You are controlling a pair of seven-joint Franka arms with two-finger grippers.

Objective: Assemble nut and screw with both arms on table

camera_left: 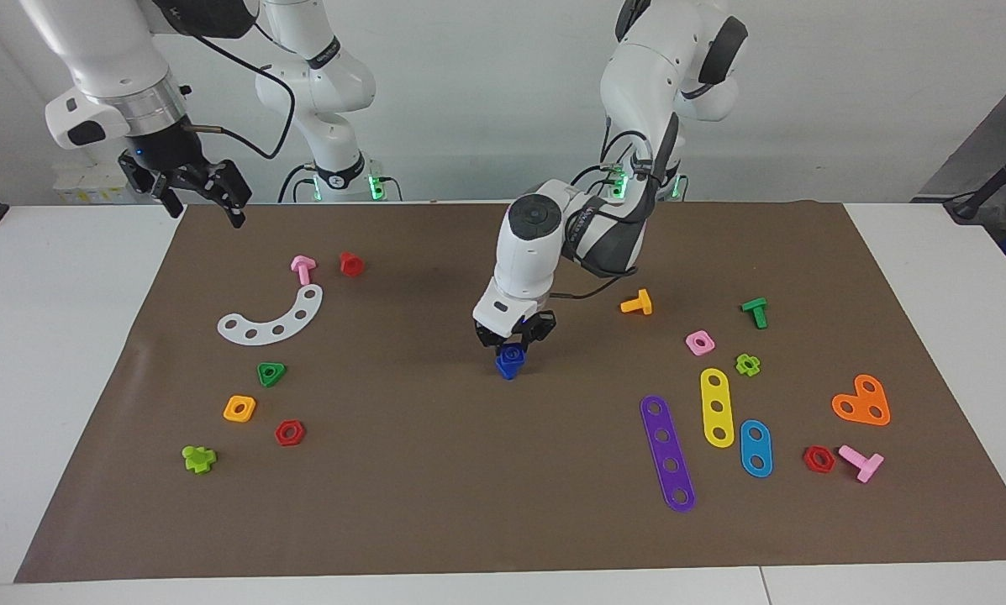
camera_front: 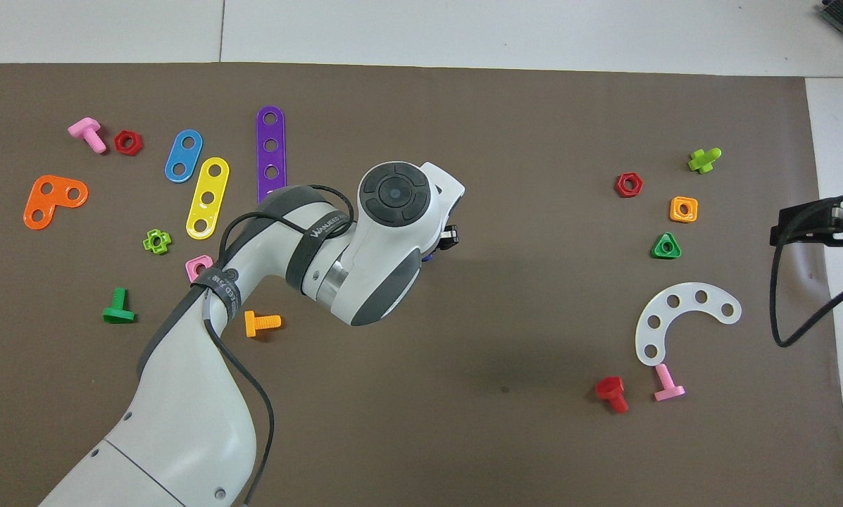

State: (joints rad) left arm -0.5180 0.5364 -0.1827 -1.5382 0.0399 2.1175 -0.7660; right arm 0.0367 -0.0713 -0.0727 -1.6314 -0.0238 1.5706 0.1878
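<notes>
One dark-blue piece [camera_left: 510, 361] stands on the brown mat [camera_left: 435, 470] at the middle of the table [camera_left: 57, 353]. A ring shows on its top. I cannot tell the nut from the screw in it, and no other dark-blue part shows. My left gripper [camera_left: 515, 339] is low, right over this piece and at its top. In the overhead view the left wrist [camera_front: 393, 232] hides the piece except a blue sliver [camera_front: 428, 258]. My right gripper [camera_left: 206, 210] is open and empty, raised over the mat's corner at the right arm's end, where it waits. It also shows in the overhead view [camera_front: 787, 227].
Toward the right arm's end lie a white curved strip [camera_left: 277, 318], a pink screw [camera_left: 302, 269], red parts [camera_left: 351, 264], a green triangular nut [camera_left: 271, 374] and an orange nut [camera_left: 239, 408]. Toward the left arm's end lie an orange screw [camera_left: 637, 302], a pink nut [camera_left: 700, 342] and coloured strips [camera_left: 667, 454].
</notes>
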